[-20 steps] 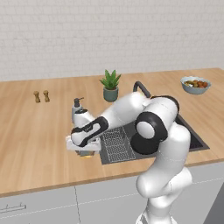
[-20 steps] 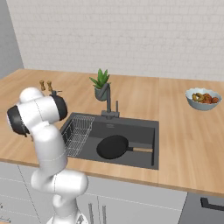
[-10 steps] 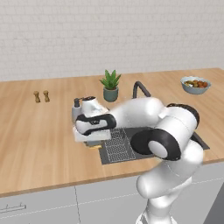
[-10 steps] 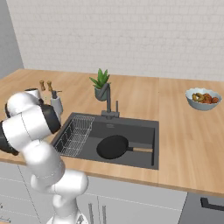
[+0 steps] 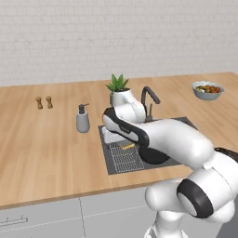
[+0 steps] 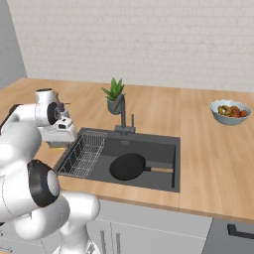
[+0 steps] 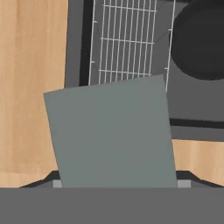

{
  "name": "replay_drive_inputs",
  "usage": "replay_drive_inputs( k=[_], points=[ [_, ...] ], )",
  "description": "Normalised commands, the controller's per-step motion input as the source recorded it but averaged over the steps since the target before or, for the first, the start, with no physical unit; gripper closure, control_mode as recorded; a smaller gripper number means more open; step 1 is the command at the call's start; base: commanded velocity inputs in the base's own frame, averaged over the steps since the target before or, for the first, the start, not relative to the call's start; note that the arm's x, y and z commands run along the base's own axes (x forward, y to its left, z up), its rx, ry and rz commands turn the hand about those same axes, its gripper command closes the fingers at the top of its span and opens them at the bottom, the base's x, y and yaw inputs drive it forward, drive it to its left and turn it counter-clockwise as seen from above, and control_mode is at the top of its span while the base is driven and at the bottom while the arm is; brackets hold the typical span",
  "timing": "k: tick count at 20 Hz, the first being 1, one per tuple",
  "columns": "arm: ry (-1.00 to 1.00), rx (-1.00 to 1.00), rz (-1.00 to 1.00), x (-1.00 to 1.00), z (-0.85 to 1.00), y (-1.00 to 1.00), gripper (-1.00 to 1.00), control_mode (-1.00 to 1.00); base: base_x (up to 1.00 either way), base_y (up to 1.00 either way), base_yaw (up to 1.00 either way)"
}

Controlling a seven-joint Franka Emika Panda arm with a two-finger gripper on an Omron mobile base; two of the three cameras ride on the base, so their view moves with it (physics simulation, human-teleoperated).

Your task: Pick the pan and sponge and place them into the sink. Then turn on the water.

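Observation:
My gripper (image 5: pixel 116 141) hangs over the left end of the sink (image 5: pixel 186 123), shut on the sponge (image 5: pixel 128 146). From the hand view, the sponge (image 7: pixel 111 135) is a grey-green slab held between the fingertips, above the wire rack (image 7: pixel 129 43). Seen from the right base view, the gripper (image 6: pixel 59 140) is at the sink's (image 6: pixel 154 148) left rim, with the yellowish sponge (image 6: pixel 58 144) under it. The black pan (image 6: pixel 128 166) lies in the basin with its wooden handle pointing right. My arm partly hides the pan (image 5: pixel 153 156) in the left base view.
A tall faucet (image 6: pixel 124 116) and a potted plant (image 6: pixel 115 96) stand behind the sink. A grey soap dispenser (image 5: pixel 82 120) stands left of it, with two small shakers (image 5: pixel 44 102) farther left. A bowl of food (image 6: pixel 229 111) sits at the far right.
The arm has swung from the counter left of the sink to over the rack end of the basin, carrying the sponge. The pan has not moved.

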Motion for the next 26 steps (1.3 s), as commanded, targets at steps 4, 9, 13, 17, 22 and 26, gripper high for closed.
replay_drive_inputs(
  k=[4, 9, 13, 17, 22, 26],
  points=[
    [-0.01, -0.01, 0.19, -0.15, 0.0, -0.56, 1.0, -1.0, 0.0, 0.0, 0.0],
    [-0.01, 0.0, 0.11, -0.41, 0.0, -0.7, 1.0, -1.0, 0.0, 0.0, 0.0],
    [0.03, 0.0, 0.05, -0.21, 0.32, -0.79, 1.0, -1.0, 0.0, 0.0, 0.0],
    [0.12, 0.0, 0.05, 0.0, 0.31, -0.78, 1.0, -1.0, 0.0, 0.0, 0.0],
    [0.18, 0.0, 0.05, 0.02, 0.06, -0.9, 1.0, -1.0, 0.0, 0.0, 0.0],
    [0.14, 0.0, 0.07, 0.25, -0.01, -1.0, 1.0, -1.0, 0.0, 0.0, 0.0]
  ],
)
